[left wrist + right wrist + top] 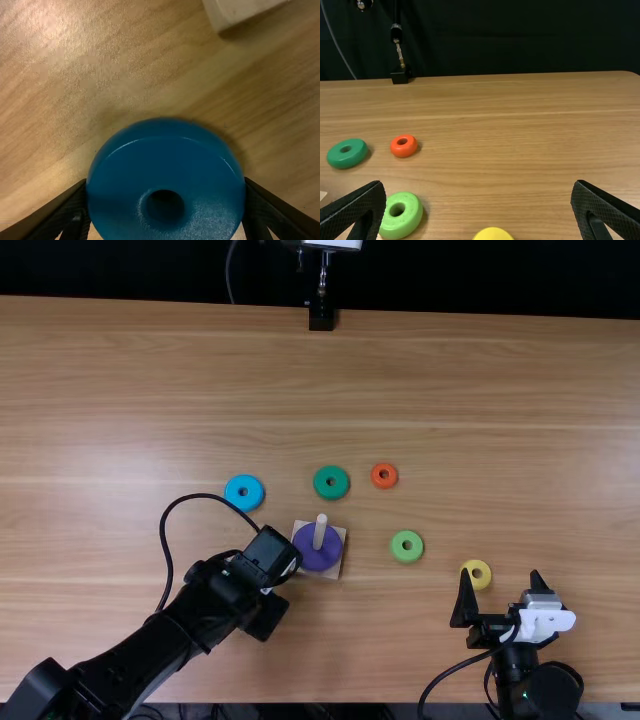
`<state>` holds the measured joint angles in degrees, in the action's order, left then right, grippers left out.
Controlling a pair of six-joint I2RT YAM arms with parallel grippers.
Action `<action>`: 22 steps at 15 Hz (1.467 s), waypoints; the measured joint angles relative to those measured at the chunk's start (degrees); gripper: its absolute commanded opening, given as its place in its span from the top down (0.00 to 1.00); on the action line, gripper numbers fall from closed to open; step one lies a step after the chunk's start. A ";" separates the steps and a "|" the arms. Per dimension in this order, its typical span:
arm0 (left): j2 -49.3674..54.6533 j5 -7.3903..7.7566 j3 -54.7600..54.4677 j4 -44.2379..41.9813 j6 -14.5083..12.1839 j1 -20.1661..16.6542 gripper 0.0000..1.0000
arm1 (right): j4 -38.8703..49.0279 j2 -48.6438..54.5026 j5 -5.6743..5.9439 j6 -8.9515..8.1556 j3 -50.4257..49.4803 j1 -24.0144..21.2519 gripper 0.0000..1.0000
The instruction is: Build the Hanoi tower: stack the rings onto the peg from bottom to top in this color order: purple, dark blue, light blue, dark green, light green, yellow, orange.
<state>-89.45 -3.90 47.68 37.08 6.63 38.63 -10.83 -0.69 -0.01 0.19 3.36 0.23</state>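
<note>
Found wood on the bench point(150, 390), smooth, streaked in grain, with a soft sheen. Recorded smooth, plastic-like finish on the dark blue ring point(165, 165), faintly glossy along the rim, speckled near the hole. Noted smooth plastic look on the light green ring point(402, 226). Observed matt, cross-hatched texture on the fingers point(605, 202) of the right hand point(501, 578). Logged matt cloth in the backdrop point(520, 40), shiny metal on the rod point(399, 53).
</note>
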 measured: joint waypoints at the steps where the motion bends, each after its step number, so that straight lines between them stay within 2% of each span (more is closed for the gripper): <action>1: 0.26 -0.04 1.64 1.73 0.92 -0.07 1.00 | 0.00 0.00 0.02 -0.02 0.00 0.00 0.00; 3: 1.84 -0.09 9.03 8.70 2.49 -0.96 1.00 | 0.00 0.00 0.00 -0.02 0.00 0.00 0.00; 6: 2.51 -0.26 21.68 20.37 3.28 -3.10 1.00 | -0.02 0.00 0.02 0.02 0.00 0.00 0.00; 9: 1.84 -0.33 33.18 29.73 3.87 -3.48 1.00 | 0.00 0.00 0.02 0.00 0.00 0.00 0.00; 16: -8.13 -0.33 54.73 39.15 6.99 -3.48 1.00 | 0.02 0.00 0.04 0.02 0.00 0.00 0.00; 19: -10.82 -0.24 59.34 40.85 7.34 -3.08 1.00 | 0.00 0.00 0.00 0.02 0.00 0.00 0.00; 22: -11.78 -0.22 59.95 40.96 8.90 -1.40 1.00 | 0.00 0.00 0.04 0.00 0.00 0.00 0.00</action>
<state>-101.23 -4.12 107.63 78.04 15.53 37.23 -10.83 -0.69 0.03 0.19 3.36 0.23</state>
